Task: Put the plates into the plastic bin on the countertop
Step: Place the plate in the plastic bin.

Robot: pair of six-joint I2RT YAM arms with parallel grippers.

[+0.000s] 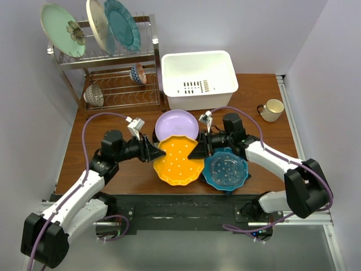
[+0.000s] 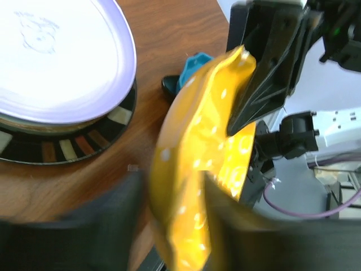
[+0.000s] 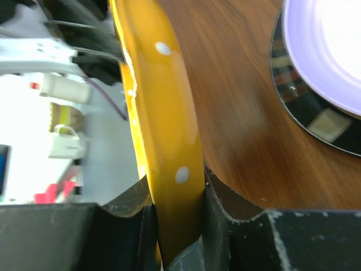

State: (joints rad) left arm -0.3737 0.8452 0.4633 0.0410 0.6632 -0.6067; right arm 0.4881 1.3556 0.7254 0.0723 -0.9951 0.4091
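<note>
The orange scalloped white-dotted plate (image 1: 178,161) is tilted above the countertop (image 1: 113,169), between both grippers. My right gripper (image 1: 198,149) (image 3: 176,180) is shut on its right rim, both pads pressed against it. My left gripper (image 1: 153,152) (image 2: 171,178) straddles the left rim, blurred, with a sliver of wood showing between one finger (image 2: 113,220) and the plate (image 2: 197,169). A lilac plate (image 1: 176,125) lies on a dark-rimmed plate (image 2: 84,144) just behind. The blue scalloped plate (image 1: 225,169) lies under my right arm. The white plastic bin (image 1: 197,79) stands at the back.
A chrome wire rack (image 1: 113,84) at the back left holds a mint flower plate (image 1: 62,31), a cream plate (image 1: 96,23) and a teal plate (image 1: 121,22), with small patterned bowls (image 1: 94,96) below. A mug (image 1: 272,109) stands at the right edge.
</note>
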